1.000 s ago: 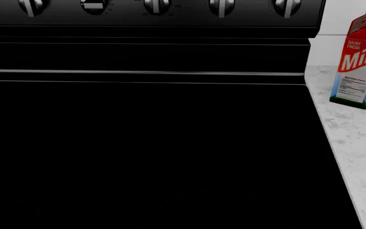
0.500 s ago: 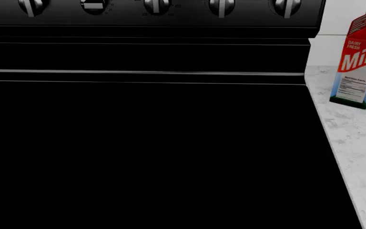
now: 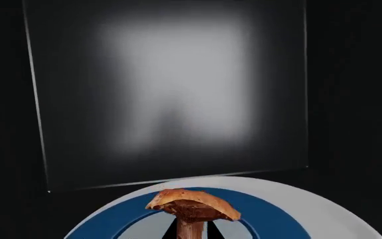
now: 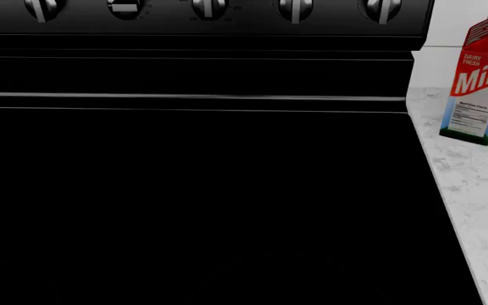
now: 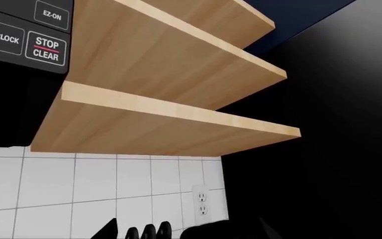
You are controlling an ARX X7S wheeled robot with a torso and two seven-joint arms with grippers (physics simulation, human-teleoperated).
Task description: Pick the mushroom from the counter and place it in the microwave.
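Mushroom (image 3: 192, 211) in my left wrist view: reddish-brown cap, pale tan stem, standing upright at the 6 o'clock edge of the frame, over a round plate (image 3: 330, 211) with a grey rim and a blue inner ring. Dark shapes flank the stem at its base; whether these are my left fingers, and whether they pinch the stem, I cannot tell. Beyond the mushroom, toward 12 o'clock, a dark glossy back wall (image 3: 171, 94) with a soft pale reflection fills the view, as of a dark enclosure.

Right wrist view: three light wooden shelves (image 5: 177, 74) run across the frame; a black control panel (image 5: 25, 37) with keys marked CLOCK and STOP CLEAR sits at 10 o'clock; white wall tile with an outlet (image 5: 202, 204) lies at 6 o'clock. My right gripper's state cannot be told.

Head view: black stove surface (image 4: 193, 190) with knobs (image 4: 209, 7) at 12 o'clock; marble counter (image 4: 477, 184) at 3 o'clock bearing a red milk carton (image 4: 480, 79). Neither arm appears here.
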